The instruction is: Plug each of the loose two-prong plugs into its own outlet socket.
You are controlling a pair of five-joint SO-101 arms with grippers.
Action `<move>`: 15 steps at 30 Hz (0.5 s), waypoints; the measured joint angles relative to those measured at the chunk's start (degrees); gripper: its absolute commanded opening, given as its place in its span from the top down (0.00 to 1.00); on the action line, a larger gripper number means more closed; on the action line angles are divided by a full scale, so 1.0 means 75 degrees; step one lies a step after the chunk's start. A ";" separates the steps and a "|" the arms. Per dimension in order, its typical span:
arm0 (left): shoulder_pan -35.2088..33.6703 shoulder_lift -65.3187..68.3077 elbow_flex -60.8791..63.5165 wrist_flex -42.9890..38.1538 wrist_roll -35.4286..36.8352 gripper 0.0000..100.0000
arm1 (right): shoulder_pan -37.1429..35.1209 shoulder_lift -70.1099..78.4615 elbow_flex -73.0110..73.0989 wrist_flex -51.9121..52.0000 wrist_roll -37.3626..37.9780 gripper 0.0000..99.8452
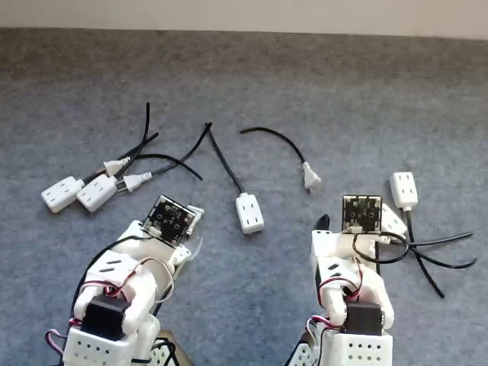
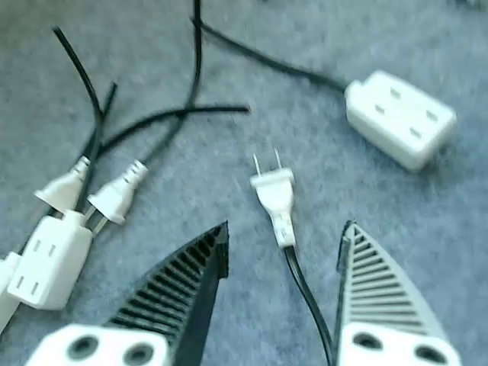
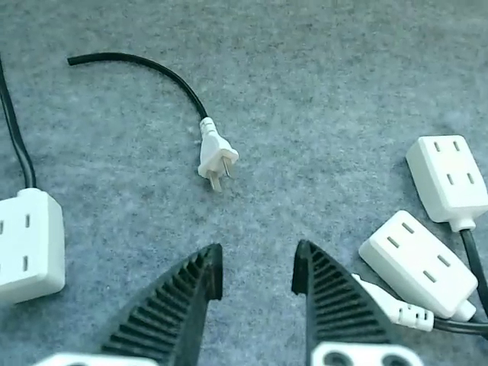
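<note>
Facing a loose plug (image 2: 273, 189), left end effector (image 2: 286, 227) spread, right end effector (image 3: 258, 246) spread near second plug (image 3: 216, 156).

Loose white plug (image 1: 311, 178), lying flat, near white socket (image 1: 250, 213)

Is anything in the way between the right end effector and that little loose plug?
Nothing visible. Only bare grey carpet lies between the right end effector and the loose plug.
</note>
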 measured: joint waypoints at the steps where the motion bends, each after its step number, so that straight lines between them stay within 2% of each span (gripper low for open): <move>1: -0.0094 0.0000 0.0035 -0.0199 0.0188 0.77 | -0.0012 0.0000 0.0000 0.0000 0.0000 0.84; 6: -0.0363 0.0082 0.0914 -0.1078 0.0727 0.77 | -0.0012 0.0000 0.0000 0.0000 0.0000 0.84; 15: -0.0422 0.0070 0.0914 -0.1219 0.0762 0.77 | -0.0035 0.0000 0.0000 0.0000 0.0000 0.84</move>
